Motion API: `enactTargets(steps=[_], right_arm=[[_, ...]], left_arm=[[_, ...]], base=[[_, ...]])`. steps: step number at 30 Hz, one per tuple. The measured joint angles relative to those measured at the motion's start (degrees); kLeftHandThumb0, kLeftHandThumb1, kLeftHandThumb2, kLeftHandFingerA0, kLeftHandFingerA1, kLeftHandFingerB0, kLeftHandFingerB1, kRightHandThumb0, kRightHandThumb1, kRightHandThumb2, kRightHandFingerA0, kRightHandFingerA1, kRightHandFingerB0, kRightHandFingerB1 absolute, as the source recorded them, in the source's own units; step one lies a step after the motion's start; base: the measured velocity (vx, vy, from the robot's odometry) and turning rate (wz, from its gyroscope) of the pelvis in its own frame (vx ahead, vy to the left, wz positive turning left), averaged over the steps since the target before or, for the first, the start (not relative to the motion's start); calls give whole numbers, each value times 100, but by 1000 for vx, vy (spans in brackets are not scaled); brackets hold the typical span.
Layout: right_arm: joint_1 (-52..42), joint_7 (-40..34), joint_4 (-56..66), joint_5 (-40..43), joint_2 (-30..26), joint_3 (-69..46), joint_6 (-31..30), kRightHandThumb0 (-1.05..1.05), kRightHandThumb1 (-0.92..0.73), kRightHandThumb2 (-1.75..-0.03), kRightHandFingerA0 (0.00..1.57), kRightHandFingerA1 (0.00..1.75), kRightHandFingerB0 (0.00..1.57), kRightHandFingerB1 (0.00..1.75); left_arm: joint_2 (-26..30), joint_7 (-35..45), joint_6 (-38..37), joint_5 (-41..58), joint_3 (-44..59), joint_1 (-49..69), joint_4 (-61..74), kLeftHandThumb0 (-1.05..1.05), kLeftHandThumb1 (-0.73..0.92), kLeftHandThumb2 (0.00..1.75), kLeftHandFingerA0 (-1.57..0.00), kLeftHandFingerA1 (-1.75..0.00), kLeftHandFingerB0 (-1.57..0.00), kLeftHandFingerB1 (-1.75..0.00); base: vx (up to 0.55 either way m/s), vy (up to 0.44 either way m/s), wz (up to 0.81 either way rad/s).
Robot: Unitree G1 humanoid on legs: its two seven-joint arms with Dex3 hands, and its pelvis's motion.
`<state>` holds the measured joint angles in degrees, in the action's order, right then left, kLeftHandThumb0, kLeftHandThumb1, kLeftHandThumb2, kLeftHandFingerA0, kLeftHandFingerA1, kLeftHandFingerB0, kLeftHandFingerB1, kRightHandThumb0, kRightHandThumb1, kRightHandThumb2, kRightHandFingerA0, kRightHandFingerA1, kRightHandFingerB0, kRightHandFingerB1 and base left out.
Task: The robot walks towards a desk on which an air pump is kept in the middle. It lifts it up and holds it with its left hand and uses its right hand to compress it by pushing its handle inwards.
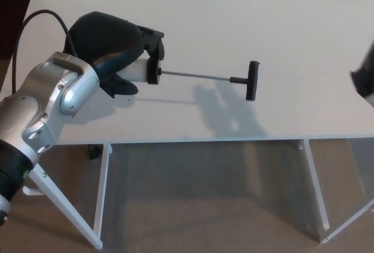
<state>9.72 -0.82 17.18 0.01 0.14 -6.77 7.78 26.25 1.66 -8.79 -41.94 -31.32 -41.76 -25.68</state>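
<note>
Air pump (153, 70): white barrel, black end cap, thin rod fully drawn out to black T-handle (252, 80). Clamped in left hand (114, 45), held just above desk (280, 25). Bare desktop beyond handle. Right hand (364, 78) blurred at desk's right edge; fingers indiscernible.

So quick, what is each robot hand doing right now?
Left robot hand: closed around the air pump, held above the desk.
Right robot hand: only a blurred edge shows; cannot tell.

An office-like room: plain white desk (234, 7) on grey carpet (204, 200).
</note>
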Motion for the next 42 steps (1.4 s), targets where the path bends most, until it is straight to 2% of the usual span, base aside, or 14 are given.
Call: enactTargets(steps=[2,3,5,8,10,13,17,18,33,37,38,39,40,42], right_arm=[[322,-4,-629,71,152,13,-177,-81,-85,-116,0,14,0,13],[322,-4,-629,71,152,13,-177,-74,-92,-79,0,2,0,7],[485,-3,-1032,174,296,-8,-314,-86,-85,-117,0,12,0,10],[632,1,-1535,347,500,-62,-490,-85,-84,-116,0,12,0,10],[716,16,-2039,527,712,-116,-602,-83,-83,-116,0,14,0,12],[745,24,-2348,642,843,-143,-663,-80,-75,-94,0,3,0,3],[790,47,-2655,812,956,-172,-709,-81,-75,-94,0,3,0,2],[797,50,-2694,833,964,-174,-708,-80,-75,-95,0,3,0,2],[813,113,-3056,1037,1055,-165,-659,-81,-82,-116,0,16,0,15],[812,142,-2976,1096,1086,-104,-660,-80,-82,-116,0,17,0,15],[812,145,-2962,1102,1087,-97,-660,-82,-81,-101,0,6,0,6],[812,149,-2929,1113,1089,-81,-661,-82,-81,-101,0,6,0,6],[812,151,-2898,1126,1094,-69,-663,-81,-80,-100,0,7,0,7],[812,151,-2831,1157,1113,-53,-666,-77,-82,-116,0,18,0,17]], left_arm=[[15,56,0,-5,0,-2,60,-36,58,59,-79,-157,-79,-48],[15,56,0,-5,0,-2,60,-34,57,59,-80,-156,-79,-50],[21,109,0,-10,0,-5,124,-30,63,59,-72,-165,-80,-73],[29,182,-1,-22,0,-7,221,-38,48,79,-99,-136,-77,-89],[39,227,-7,-45,0,-9,282,-32,64,57,-68,-169,-80,-77],[43,240,-42,-72,0,-24,307,-25,69,56,-66,-175,-56,-141],[45,254,-123,-149,-3,-45,315,-34,52,81,-99,-136,-66,-112],[44,255,-140,-167,-3,-50,315,-18,68,52,-67,-175,-54,-154],[-9,293,-281,-235,36,-73,328,-22,65,51,-65,-172,-77,-103],[-10,293,-283,-240,55,-73,328,-14,65,55,-64,-174,-57,-137],[-11,292,-284,-241,55,-73,328,-23,51,74,-101,-143,-64,-120],[-13,289,-290,-244,55,-73,327,-23,51,74,-101,-143,-64,-120],[-20,287,-303,-253,54,-73,327,-16,66,51,-63,-170,-65,-111],[-48,289,-312,-284,49,-73,331,-21,59,56,-72,-162,-82,-81]], base=[[0,0,0],[0,0,0],[0,0,0],[0,0,0],[0,0,0],[0,0,0],[0,0,0],[0,0,0],[0,0,0],[0,0,0],[0,0,0],[0,0,0],[0,0,0],[0,0,0]])
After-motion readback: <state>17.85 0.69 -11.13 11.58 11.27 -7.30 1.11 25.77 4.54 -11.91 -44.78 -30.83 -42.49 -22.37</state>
